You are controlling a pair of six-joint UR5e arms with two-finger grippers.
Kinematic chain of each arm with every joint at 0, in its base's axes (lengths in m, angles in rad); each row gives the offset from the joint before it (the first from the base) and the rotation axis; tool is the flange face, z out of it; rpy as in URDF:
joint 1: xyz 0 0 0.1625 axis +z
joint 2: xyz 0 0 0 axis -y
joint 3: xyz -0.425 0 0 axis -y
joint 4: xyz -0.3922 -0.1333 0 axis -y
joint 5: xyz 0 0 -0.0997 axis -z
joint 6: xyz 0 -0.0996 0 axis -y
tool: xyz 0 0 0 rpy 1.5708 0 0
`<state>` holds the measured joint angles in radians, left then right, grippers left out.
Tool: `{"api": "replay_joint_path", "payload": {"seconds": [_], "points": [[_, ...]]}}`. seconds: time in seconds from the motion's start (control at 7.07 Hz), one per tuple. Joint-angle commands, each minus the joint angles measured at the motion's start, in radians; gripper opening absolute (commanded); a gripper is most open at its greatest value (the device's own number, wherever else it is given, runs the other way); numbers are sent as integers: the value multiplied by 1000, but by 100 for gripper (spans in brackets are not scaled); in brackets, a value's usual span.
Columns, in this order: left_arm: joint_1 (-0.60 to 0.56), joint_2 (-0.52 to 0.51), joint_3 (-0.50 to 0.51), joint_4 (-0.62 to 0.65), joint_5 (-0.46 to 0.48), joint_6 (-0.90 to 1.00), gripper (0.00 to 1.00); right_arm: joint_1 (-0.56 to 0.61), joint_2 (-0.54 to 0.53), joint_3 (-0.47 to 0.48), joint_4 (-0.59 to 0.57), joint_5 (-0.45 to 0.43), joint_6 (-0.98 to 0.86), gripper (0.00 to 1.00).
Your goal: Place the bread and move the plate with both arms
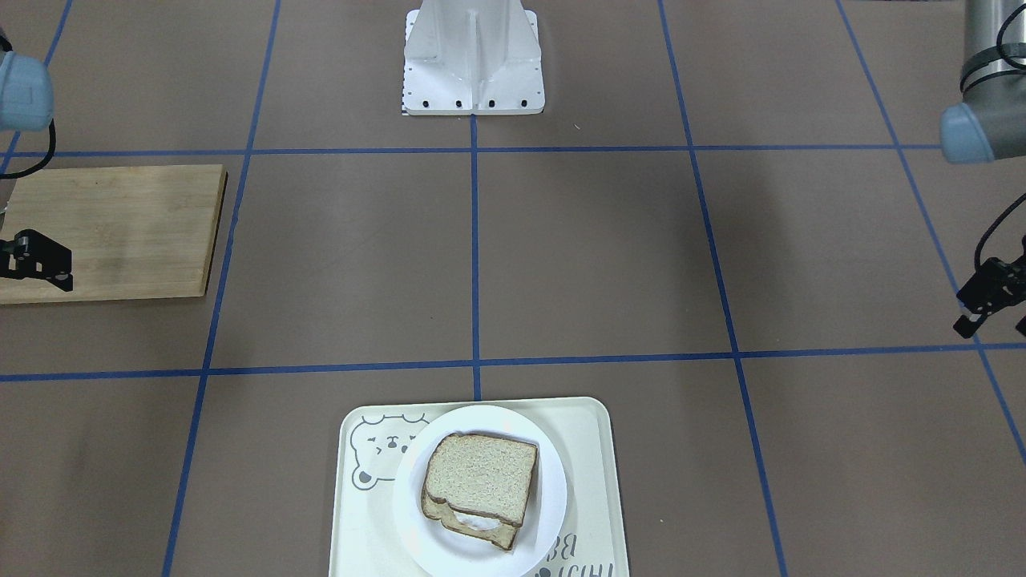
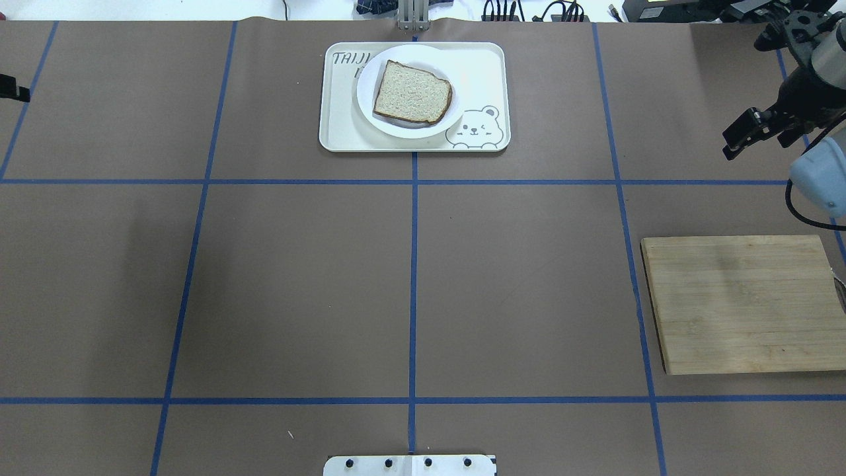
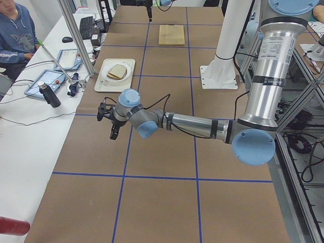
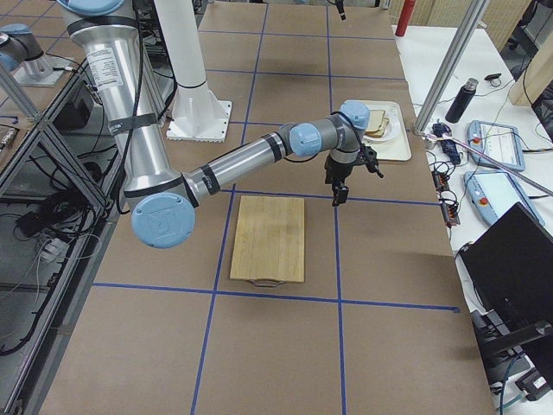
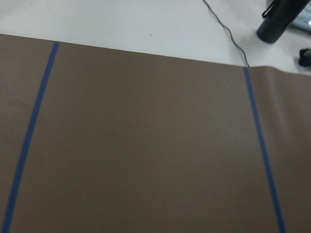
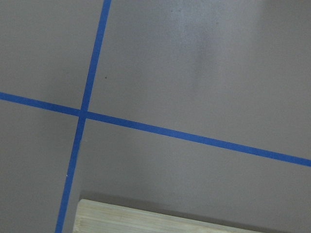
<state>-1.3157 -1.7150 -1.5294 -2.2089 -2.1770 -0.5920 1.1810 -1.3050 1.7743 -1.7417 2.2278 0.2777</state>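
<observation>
The bread (image 1: 481,474) lies on top of another slice with white egg showing under it, on the white plate (image 1: 551,498). The plate sits on the cream bear tray (image 1: 589,449) at the table's operator side; the bread (image 2: 413,92) and plate (image 2: 456,71) also show in the overhead view. My right gripper (image 2: 760,142) hangs open and empty above the table beyond the wooden board. My left gripper (image 1: 994,324) hangs open and empty far out on the other side. Both are far from the plate. The wrist views show table, the board's edge and a dark bottle.
A bamboo cutting board (image 2: 740,304) lies bare on my right side. The robot's white base mount (image 1: 473,72) stands at the near middle edge. Blue tape lines grid the brown table. An operator (image 3: 15,30) and a dark bottle (image 3: 50,94) are beyond the far edge.
</observation>
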Motion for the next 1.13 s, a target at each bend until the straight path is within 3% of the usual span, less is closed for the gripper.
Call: {"api": "replay_joint_path", "payload": {"seconds": [0.0,0.14,0.71,0.99], "points": [[-62,14,-59,315,-67,352,97,60,-3,-6,1,-27,-15,100],[-57,0,-75,422,-96,359,97,75,-23,-6,-4,-22,-17,100],[-53,101,-173,469,-202,431,98,126,-147,64,2,-20,-32,100],[-53,98,-208,601,-218,432,98,130,-189,57,1,-34,-122,100]]}}
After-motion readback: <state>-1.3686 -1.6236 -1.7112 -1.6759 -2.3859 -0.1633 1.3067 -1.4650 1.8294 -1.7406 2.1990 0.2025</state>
